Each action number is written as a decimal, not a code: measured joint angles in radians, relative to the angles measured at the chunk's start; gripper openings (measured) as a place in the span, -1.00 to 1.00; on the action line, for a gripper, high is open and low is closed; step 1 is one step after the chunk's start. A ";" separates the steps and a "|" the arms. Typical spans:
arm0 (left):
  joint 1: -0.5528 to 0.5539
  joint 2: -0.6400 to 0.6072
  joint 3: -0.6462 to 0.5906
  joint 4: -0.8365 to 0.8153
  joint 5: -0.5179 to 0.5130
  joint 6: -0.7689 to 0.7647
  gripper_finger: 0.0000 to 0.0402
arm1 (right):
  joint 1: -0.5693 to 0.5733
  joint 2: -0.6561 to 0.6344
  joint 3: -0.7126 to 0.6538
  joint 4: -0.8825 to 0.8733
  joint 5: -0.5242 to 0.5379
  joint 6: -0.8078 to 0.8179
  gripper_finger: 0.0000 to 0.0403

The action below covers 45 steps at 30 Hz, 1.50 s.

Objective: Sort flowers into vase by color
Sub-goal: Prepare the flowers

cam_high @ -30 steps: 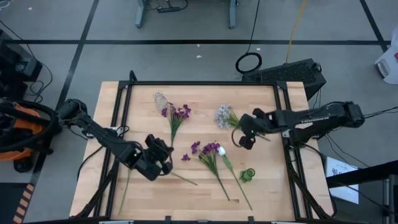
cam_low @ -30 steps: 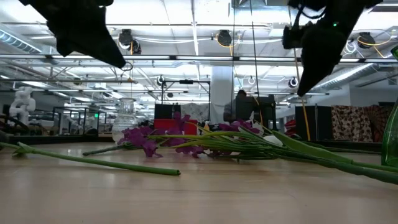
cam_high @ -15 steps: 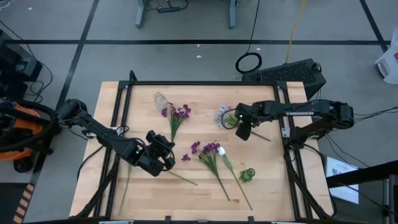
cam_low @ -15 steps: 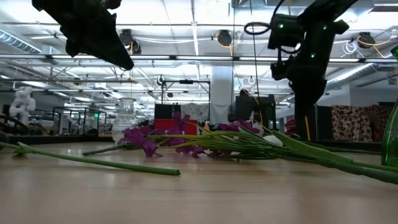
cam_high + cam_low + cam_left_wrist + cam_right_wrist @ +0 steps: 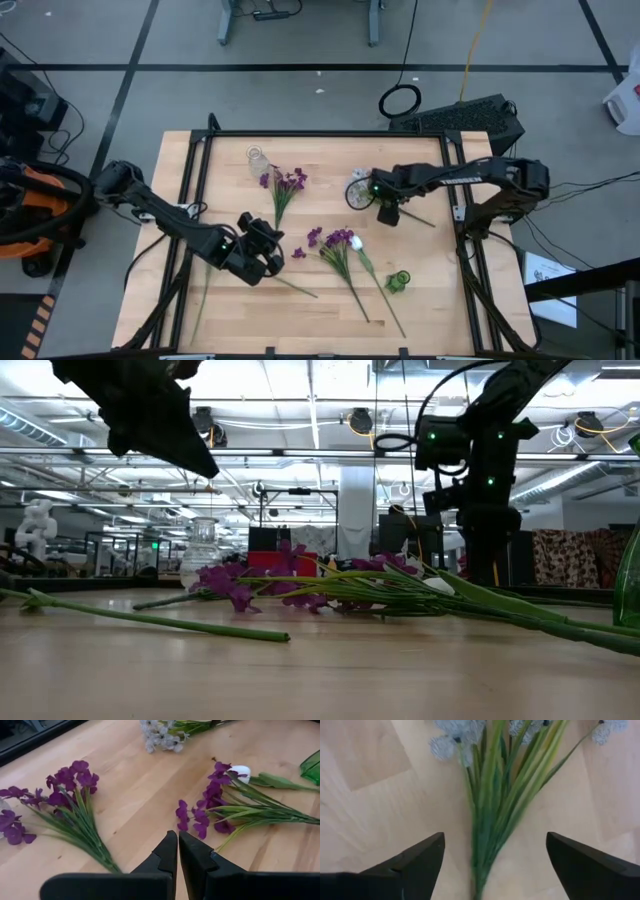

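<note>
1. The right claw [image 5: 490, 857] has spread wide apart since a second ago, when its tips were together, and has moved in over the grey-blue flower bunch [image 5: 358, 188], straddling its green stems [image 5: 492, 820] without touching.
2. That bunch lies flat on the surface [image 5: 440, 290].
3. The left claw [image 5: 178, 851] stays pinched together, empty, near the purple flowers [image 5: 202, 812].

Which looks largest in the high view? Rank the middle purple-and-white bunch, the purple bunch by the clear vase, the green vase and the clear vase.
1. Middle purple-and-white bunch
2. Purple bunch by the clear vase
3. Green vase and clear vase: these look alike, so they are not ranked.
</note>
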 joint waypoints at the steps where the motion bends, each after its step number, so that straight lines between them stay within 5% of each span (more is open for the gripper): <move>1: 0.000 0.011 0.000 0.011 0.000 -0.001 -0.88 | -0.003 0.005 0.000 0.003 0.002 -0.020 0.70; 34: 0.000 0.107 0.001 0.143 0.015 0.053 -0.88 | -0.011 0.117 -0.030 0.121 0.023 -0.010 0.66; 45: 0.000 0.107 0.001 0.162 0.015 0.080 -0.88 | -0.009 0.109 -0.032 0.119 -0.003 0.055 -0.06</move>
